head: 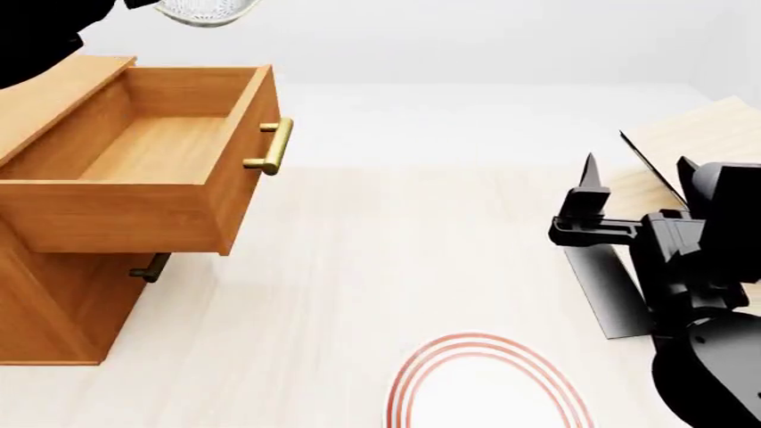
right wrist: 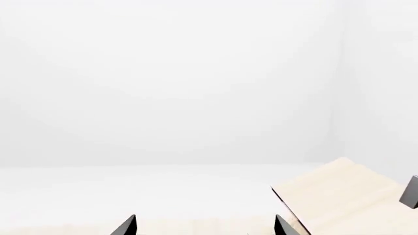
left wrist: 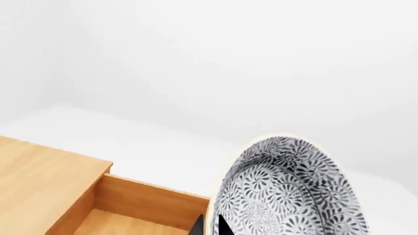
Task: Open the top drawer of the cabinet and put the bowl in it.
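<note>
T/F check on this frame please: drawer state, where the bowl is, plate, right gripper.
1. The top drawer is pulled out. True.
2. The bowl lies inside the drawer. False: it is held up at the left gripper, not in the drawer.
3. The right gripper holds the plate. False: its fingers are apart and empty; the plate lies on the floor.
4. The drawer is empty. True.
</note>
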Controlling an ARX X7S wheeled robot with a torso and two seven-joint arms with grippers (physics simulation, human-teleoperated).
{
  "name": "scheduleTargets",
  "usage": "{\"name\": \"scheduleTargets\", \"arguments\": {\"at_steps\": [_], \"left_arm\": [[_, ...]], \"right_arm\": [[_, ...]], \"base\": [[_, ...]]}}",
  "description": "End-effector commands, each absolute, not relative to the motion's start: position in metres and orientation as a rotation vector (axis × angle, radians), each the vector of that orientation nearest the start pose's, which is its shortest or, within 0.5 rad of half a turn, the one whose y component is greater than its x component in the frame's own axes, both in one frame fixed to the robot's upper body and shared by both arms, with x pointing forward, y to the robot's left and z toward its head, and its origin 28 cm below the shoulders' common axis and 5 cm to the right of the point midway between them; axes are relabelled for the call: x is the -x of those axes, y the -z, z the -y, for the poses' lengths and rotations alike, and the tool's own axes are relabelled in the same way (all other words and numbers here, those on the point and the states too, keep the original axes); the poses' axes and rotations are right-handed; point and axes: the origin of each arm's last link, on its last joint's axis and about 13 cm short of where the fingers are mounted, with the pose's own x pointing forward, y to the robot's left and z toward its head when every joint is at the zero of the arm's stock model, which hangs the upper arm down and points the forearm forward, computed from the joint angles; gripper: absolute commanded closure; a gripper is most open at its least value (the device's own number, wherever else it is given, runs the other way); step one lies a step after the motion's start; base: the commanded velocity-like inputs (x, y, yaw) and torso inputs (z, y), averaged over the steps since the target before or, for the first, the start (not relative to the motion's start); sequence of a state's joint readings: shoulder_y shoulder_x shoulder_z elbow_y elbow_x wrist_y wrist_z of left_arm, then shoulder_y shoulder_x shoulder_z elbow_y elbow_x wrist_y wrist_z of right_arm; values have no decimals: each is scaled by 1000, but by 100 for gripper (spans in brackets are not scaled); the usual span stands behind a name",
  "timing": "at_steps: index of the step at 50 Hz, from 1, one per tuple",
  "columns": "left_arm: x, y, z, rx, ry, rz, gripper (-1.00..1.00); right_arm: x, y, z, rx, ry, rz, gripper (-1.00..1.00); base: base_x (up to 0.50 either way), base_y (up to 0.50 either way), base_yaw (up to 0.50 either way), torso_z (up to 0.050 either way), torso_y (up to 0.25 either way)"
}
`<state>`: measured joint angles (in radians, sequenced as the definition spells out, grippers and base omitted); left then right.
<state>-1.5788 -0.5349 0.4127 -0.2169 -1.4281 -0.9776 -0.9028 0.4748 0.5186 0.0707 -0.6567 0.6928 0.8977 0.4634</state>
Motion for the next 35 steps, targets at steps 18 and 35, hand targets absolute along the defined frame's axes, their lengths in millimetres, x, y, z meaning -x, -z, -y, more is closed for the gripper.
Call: {"name": "scheduleTargets", "arguments": {"at_steps": [18,35], "left_arm": [[-349,-358,-281,300,-290,-90,100],[-368,-339,-296,354,-365,-138,100]], "right_arm": [[-237,-206,160,47,133,166,-100],[-238,-205,159,51,128,161,-100]], "base": [[0,0,0,0,1],[0,0,0,0,1]]}}
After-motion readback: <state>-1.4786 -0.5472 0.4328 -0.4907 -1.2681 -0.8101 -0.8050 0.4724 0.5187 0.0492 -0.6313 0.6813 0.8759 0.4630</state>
